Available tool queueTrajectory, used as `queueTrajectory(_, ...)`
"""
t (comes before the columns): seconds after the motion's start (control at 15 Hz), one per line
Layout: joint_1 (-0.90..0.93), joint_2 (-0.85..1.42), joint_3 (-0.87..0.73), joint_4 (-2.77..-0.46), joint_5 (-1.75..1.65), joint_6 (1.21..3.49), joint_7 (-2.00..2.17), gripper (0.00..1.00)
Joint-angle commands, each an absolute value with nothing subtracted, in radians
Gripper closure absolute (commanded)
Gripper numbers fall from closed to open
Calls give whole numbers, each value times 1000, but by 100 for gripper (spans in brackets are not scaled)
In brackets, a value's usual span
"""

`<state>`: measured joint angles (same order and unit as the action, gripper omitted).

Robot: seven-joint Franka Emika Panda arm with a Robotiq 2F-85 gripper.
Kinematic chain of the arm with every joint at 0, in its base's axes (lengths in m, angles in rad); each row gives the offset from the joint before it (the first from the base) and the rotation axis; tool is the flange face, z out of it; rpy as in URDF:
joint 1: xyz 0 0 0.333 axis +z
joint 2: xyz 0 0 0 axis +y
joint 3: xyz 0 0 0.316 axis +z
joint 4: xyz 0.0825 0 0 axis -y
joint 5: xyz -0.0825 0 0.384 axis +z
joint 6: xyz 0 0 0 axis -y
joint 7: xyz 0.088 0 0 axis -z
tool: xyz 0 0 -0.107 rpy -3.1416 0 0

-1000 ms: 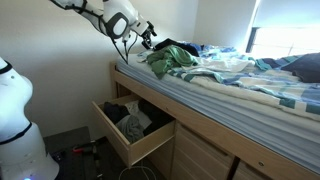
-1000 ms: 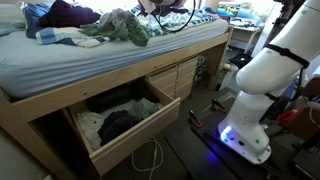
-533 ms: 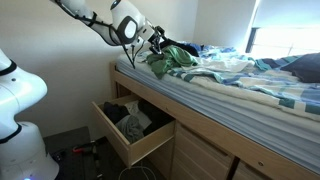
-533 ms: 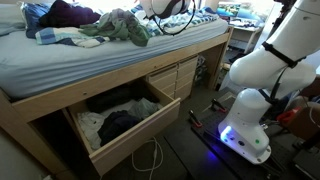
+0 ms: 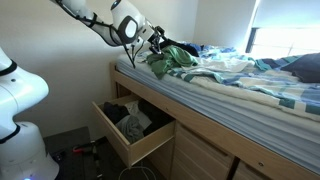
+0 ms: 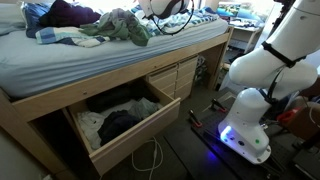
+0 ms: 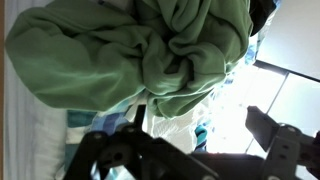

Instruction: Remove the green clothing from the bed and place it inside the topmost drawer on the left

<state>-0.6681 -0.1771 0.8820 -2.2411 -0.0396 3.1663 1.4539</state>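
There's one green garment (image 5: 172, 58) here, a soft, matte, sage-coloured thing bunched into thick folds and creases, lying in a heap at the end of the blue-and-white bedding (image 5: 240, 85), up near the corner of the wooden frame (image 5: 150, 92). In the wrist view it fills the upper part of the picture, with the jaws dark below it, standing wide apart with nothing between them. A single robot arm (image 5: 100, 20) reaches in over that corner, its jaws just beside the heap; whether they touch the cloth I cannot tell. Below, one drawer (image 5: 140, 150) is pulled out from the frame, and dark and pale clothes (image 5: 130, 122) lie inside it.
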Motion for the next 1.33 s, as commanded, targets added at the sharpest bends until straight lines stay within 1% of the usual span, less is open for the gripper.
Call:
queueTrajectory(0.0,-678,-160,900,-2232,-45,3182,1464,0)
queueTrajectory(0.4,-755,-98,1005,-2178,-130,3195,1462,0)
queueTrajectory(0.93,-929,-20,1129,-2132,-261,3180,1483,0)
queueTrajectory(1.13,-937,29,1145,-2103,-307,3150,1481,0)
queueTrajectory(1.27,-907,70,1131,-2086,-341,3126,1481,0)
